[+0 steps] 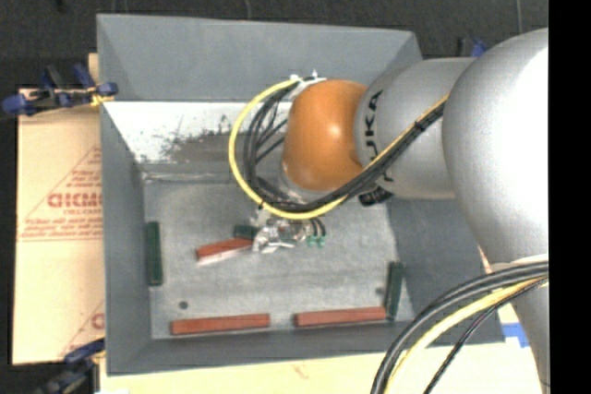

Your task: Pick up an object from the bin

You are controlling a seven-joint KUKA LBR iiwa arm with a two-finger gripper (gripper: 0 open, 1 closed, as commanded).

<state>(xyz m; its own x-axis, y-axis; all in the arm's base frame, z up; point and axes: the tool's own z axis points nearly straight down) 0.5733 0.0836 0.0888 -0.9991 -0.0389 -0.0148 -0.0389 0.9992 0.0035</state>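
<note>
Finds the claw [277, 235] low over the middle of the grey metal bin [120, 198], at the right end of a flat reddish-brown strip [224, 250]. Cannot tell its opening or any hold.

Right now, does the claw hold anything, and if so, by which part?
It cannot be told. The claw sits at the right end of a tilted red-brown bar, but whether it grips the bar is hidden.

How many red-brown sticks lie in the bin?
3. The middle stick lies on the floor by the arm; the left stick and the right stick lie along the near wall. The arm may hide others.
</note>
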